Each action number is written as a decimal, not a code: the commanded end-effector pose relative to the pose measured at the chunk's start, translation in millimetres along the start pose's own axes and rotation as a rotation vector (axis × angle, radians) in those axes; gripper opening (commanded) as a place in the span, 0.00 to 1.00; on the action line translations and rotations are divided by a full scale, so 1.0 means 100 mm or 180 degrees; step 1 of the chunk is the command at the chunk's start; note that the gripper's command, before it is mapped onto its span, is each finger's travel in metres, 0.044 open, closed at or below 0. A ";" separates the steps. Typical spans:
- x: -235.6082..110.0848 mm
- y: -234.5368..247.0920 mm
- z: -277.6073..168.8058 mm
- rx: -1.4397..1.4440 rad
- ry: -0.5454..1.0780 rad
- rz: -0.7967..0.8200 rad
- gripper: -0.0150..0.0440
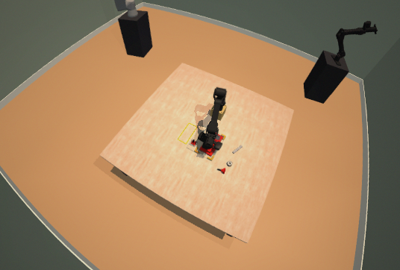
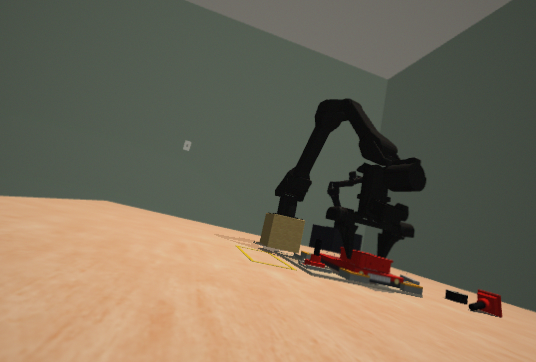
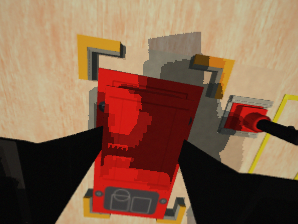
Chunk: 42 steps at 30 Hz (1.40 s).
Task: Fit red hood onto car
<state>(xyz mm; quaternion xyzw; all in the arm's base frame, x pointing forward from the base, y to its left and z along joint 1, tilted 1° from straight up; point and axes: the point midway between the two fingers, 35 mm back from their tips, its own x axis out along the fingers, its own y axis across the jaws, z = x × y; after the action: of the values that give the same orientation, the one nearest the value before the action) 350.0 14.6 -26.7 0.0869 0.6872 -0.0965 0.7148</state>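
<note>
The red hood (image 3: 150, 100) (image 2: 367, 261) (image 1: 210, 149) lies on the toy car chassis (image 3: 129, 200), inside the jig with orange corner brackets (image 3: 100, 47) (image 2: 412, 287). It looks level on the deck; the pegs and corner holes are hidden under it. My gripper (image 3: 143, 135) (image 2: 367, 250) (image 1: 209, 142) reaches straight down over the car. Its two black fingers stand against the hood's long sides, still closed on it.
A red block with a black handle (image 3: 245, 117) sits just left of the jig, beside a yellow outlined rectangle (image 3: 287, 100) (image 1: 183, 131). A red knobbed part (image 2: 489, 303) (image 1: 222, 171), a grey wheel (image 1: 230, 163) and a grey bar (image 1: 237, 149) lie farther right. The arm's tan base box (image 2: 282, 232) stands behind.
</note>
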 end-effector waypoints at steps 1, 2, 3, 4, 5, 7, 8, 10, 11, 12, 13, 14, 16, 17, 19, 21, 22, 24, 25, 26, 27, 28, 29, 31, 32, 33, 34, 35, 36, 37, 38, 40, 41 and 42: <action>0.00 0.00 0.00 0.0000 0.0001 0.0000 0.97; 0.00 0.00 0.00 0.0000 0.0001 0.0000 1.00; 0.00 0.00 0.00 0.0000 0.0001 0.0000 1.00; 0.00 0.00 0.00 0.0000 0.0001 0.0000 1.00; -0.02 0.00 0.00 0.0000 0.0002 0.0000 1.00; -0.12 0.00 0.02 0.0000 0.0010 -0.0001 1.00; -0.20 0.01 0.02 0.0000 0.0016 -0.0002 1.00; -0.40 0.01 0.04 0.0000 0.0033 -0.0004 1.00; -0.53 0.01 0.04 0.0000 0.0043 -0.0005 1.00; -0.65 0.01 0.03 0.0000 0.0053 -0.0006 1.00; -0.73 0.01 0.03 0.0000 0.0059 -0.0007 1.00; -0.75 0.01 0.03 0.0000 0.0061 -0.0008 1.00; -0.75 0.01 0.03 0.0000 0.0061 -0.0008 1.00; -0.75 0.01 0.03 0.0000 0.0061 -0.0008 1.00; -0.75 0.01 0.03 0.0000 0.0061 -0.0008 1.00; -0.75 0.01 0.03 0.0000 0.0061 -0.0008 1.00; -0.75 0.01 0.03 0.0000 0.0061 -0.0008 1.00; -0.75 0.01 0.03 0.0000 0.0061 -0.0008 1.00; -0.75 0.01 0.03 0.0000 0.0061 -0.0008 1.00; -0.75 0.01 0.03 0.0000 0.0061 -0.0008 1.00; -0.75 0.01 0.03 0.0000 0.0061 -0.0008 1.00; -0.75 0.01 0.03 0.0000 0.0061 -0.0008 1.00; -0.75 0.01 0.03 0.0000 0.0061 -0.0008 1.00; -0.75 0.01 0.03 0.0000 0.0061 -0.0008 1.00; -0.75 0.01 0.03 0.0000 0.0061 -0.0008 1.00; -0.75 0.01 0.03 0.0000 0.0061 -0.0008 1.00; -0.75 0.01 0.03 0.0000 0.0061 -0.0008 1.00; -0.75 0.01 0.03 0.0000 0.0061 -0.0008 1.00; -0.75 0.01 0.03 0.0000 0.0061 -0.0008 1.00; -0.75 0.01 0.03 0.0000 0.0061 -0.0008 1.00; -0.75 0.01 0.03 0.0000 0.0061 -0.0008 1.00; -0.75 0.01 0.03 0.0000 0.0061 -0.0008 1.00; -0.75 0.01 0.03 0.0000 0.0061 -0.0008 1.00; -0.75 0.01 0.03 0.0000 0.0061 -0.0008 1.00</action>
<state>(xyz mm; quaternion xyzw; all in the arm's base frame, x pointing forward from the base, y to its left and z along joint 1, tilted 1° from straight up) 350.0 15.2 48.3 0.0852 0.6936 -0.0969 0.7087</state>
